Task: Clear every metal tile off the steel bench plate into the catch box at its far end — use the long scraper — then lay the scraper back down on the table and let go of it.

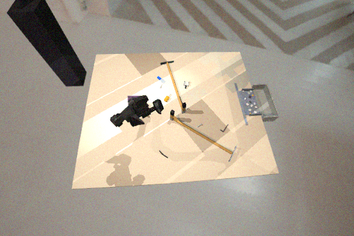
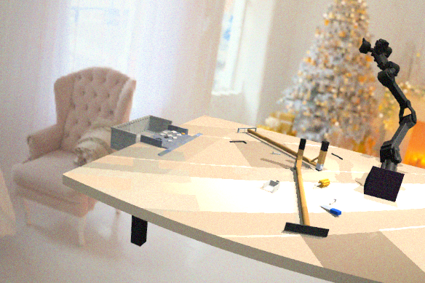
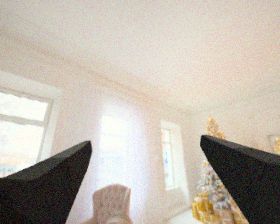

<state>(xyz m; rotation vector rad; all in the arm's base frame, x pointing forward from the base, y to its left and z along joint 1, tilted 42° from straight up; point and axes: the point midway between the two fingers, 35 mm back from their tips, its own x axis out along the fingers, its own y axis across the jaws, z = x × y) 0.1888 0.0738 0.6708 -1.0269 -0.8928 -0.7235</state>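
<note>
Jaws: while raised high above the table [image 1: 194, 167] [image 2: 175, 197], spread wide, gripping nothing [image 1: 157, 106] [image 2: 364, 46] [image 3: 146, 145]
Tiles [image 1: 250, 102] [image 2: 171, 134]: well below the jaws, on the plate [image 1: 246, 110] [image 2: 178, 142]

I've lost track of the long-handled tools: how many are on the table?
2. One with a wide black head lies nearest the blue-handled knife; the other, with a thin metal head, lies nearer the curved black strip.

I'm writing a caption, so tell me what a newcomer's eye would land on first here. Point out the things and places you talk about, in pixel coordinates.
Probably the glittering Christmas tree [image 2: 336, 73] [image 3: 214, 185] behind the table, with the black robot arm [image 1: 131, 111] [image 2: 396, 92] rearing up in front of its right side. Next come two long wooden-handled scrapers [image 1: 175, 85] [image 1: 203, 135] [image 2: 301, 190] [image 2: 278, 144] lying on the pale table [image 1: 100, 164] [image 2: 120, 179], their black-gripped ends close together.
</note>
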